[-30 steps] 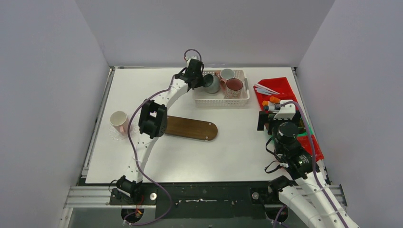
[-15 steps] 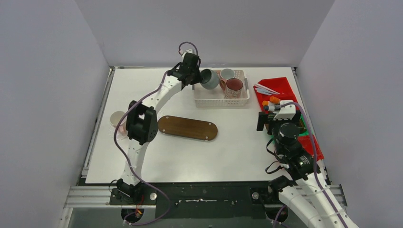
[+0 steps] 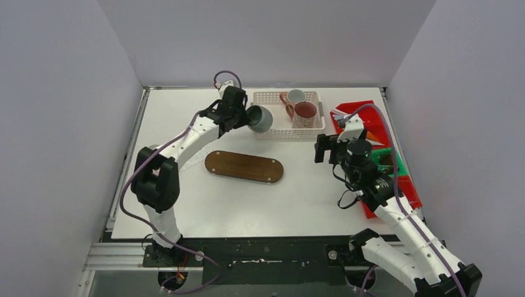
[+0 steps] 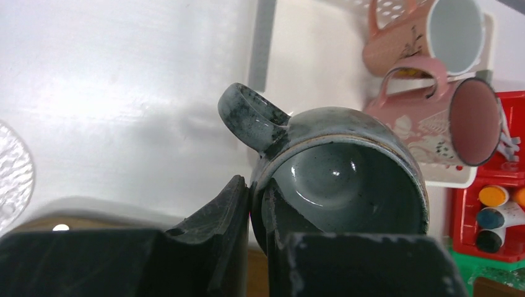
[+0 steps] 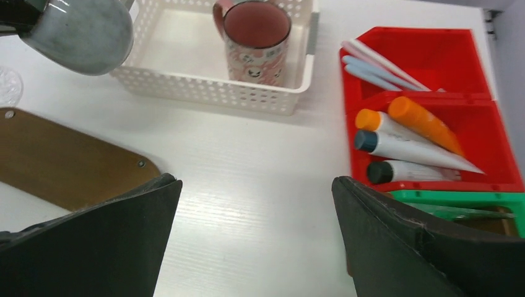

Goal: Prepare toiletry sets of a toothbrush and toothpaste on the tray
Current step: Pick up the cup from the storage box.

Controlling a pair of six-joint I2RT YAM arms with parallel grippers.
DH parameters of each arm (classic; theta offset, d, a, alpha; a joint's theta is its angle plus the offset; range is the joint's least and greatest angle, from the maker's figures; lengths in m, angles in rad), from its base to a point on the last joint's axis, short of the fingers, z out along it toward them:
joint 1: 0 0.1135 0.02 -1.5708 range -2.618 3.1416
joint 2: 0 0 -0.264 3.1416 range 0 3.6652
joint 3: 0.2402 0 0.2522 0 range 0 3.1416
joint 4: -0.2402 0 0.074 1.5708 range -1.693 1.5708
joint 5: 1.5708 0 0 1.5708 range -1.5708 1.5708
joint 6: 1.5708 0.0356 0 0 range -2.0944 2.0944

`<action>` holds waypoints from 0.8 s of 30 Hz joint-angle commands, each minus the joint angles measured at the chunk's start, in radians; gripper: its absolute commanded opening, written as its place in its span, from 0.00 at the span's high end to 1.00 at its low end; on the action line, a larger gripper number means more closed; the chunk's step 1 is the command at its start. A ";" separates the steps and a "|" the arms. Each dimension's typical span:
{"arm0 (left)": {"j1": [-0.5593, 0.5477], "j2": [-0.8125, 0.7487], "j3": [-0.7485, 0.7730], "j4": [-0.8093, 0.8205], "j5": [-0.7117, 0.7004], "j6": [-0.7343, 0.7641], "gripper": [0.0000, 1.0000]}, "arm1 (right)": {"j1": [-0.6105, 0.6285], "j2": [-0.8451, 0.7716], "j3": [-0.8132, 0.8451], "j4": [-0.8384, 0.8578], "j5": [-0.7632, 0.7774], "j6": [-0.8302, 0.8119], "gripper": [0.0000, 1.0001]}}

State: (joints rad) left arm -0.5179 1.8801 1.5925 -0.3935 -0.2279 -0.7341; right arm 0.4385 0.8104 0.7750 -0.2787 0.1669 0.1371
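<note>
My left gripper [image 3: 247, 116] [image 4: 257, 189] is shut on the rim of the dark green mug [image 3: 261, 117] [image 4: 347, 173], one finger inside and one outside. The mug hangs tilted on its side just left of the white basket [image 3: 288, 131] and beyond the wooden tray [image 3: 244, 166] [image 5: 56, 158]. A maroon-lined patterned mug [image 3: 304, 112] [image 5: 255, 37] and a peach-pink mug with a white inside [image 3: 295, 97] [image 4: 446, 31] stand in the basket. Toothbrushes [image 5: 377, 65] and toothpaste tubes [image 5: 412, 148] lie in the red bins [image 3: 361, 111]. My right gripper [image 3: 328, 150] [image 5: 257, 185] hangs open over bare table, between tray and bins.
A clear glass coaster [image 4: 11, 176] lies at the left, near the tray's left end. A green bin [image 5: 458, 204] sits between the red ones. Grey walls close in the table on three sides.
My left arm has lifted the dark green mug out of the basket and carried it left. My right arm has swung forward and left, away from the bins.
</note>
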 commanded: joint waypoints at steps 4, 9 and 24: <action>0.006 -0.289 -0.161 0.122 -0.141 -0.096 1.00 | 0.138 0.065 0.032 0.113 -0.007 0.075 0.00; 0.032 -0.398 -0.242 0.046 -0.208 -0.110 1.00 | 0.154 0.070 0.017 0.119 -0.009 0.079 0.00; 0.191 -0.572 -0.391 -0.208 -0.298 -0.093 1.00 | 0.157 0.019 -0.029 0.116 0.016 0.069 0.00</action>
State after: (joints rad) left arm -0.3618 1.3956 1.2030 -0.6308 -0.4774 -0.8070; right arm 0.5907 0.8467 0.7528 -0.2165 0.1574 0.2008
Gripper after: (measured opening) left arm 0.097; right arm 0.999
